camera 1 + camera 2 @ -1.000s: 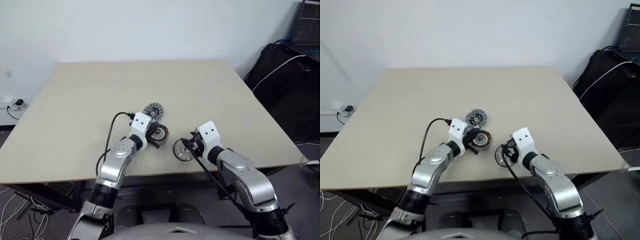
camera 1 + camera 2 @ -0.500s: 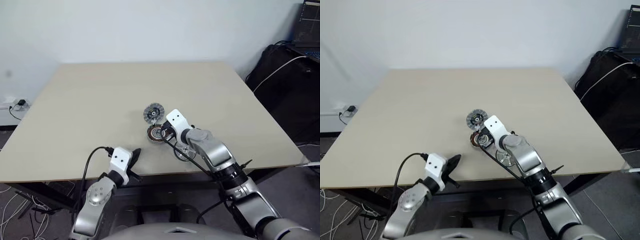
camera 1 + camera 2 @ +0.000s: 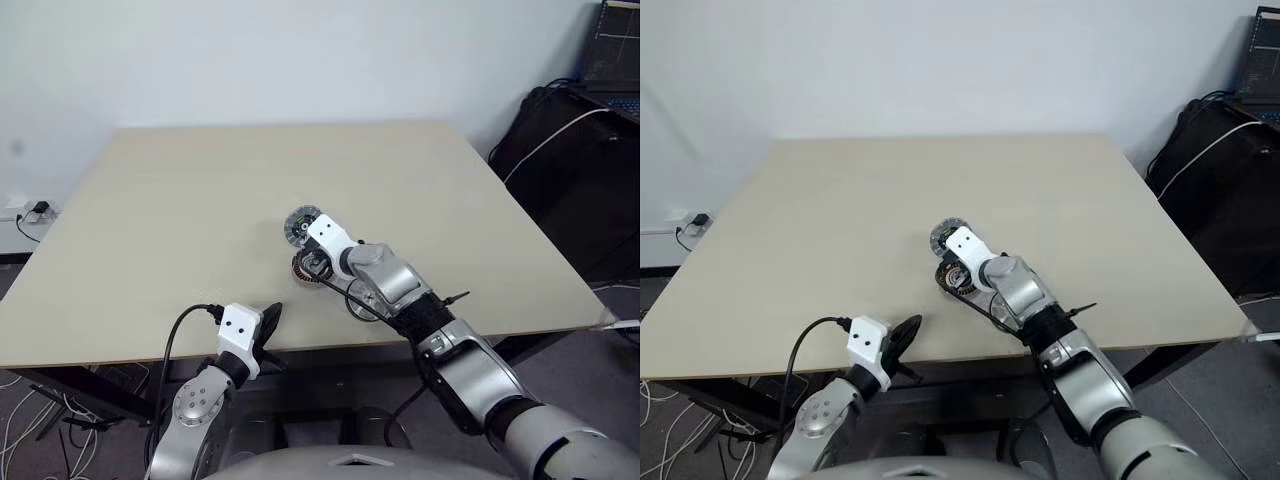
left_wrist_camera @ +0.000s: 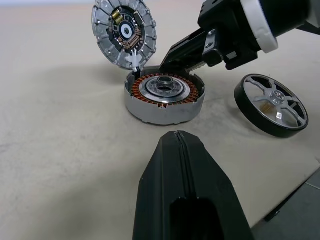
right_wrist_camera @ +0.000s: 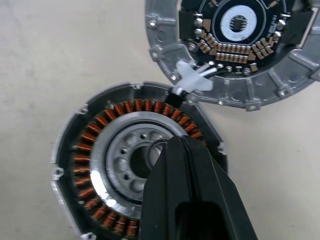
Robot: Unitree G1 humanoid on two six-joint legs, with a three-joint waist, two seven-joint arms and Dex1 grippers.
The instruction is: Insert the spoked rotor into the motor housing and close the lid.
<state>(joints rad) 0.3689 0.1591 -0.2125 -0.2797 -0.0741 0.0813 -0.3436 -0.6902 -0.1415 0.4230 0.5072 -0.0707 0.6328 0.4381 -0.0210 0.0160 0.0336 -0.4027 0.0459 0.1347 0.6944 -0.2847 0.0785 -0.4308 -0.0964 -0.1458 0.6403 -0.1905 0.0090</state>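
**Head views.** Locate the motor housing [image 3: 303, 270] on the beige table [image 3: 150, 220], toward the near edge; use it as your reference. The right arm partly covers it. The lid [image 3: 297, 224] lies just beyond the housing, its edge against the housing's rim. The right gripper [image 3: 313, 262] is over the housing, angled downward. The left gripper [image 3: 268, 320] is well apart from the housing, at the table's near edge, holding nothing.

**Left wrist view.** Note the housing's appearance: a short round grey cup, a ring of copper-brown coils inside the wall and a silver hub with a central bore. It sits open and nothing is seated in it. The lid leans up from the housing's far rim. It shows a silvery ribbed outer band and a dark circuit board at its centre, and a white connector with fine wires joins it to the housing. The spoked rotor [image 4: 272, 112] lies on the table just beside the housing, apart from it, on the side away from the left gripper's line. It is a silver wheel with straight spokes, open gaps between them and a black outer rim. The left gripper's two fingers are pressed together into one black wedge, empty. The right gripper reaches in from beyond the housing.

**Right wrist view.** The right gripper's fingers are pressed together, gripping nothing, with the tip over the housing's hub. You cannot tell whether the tip touches it.
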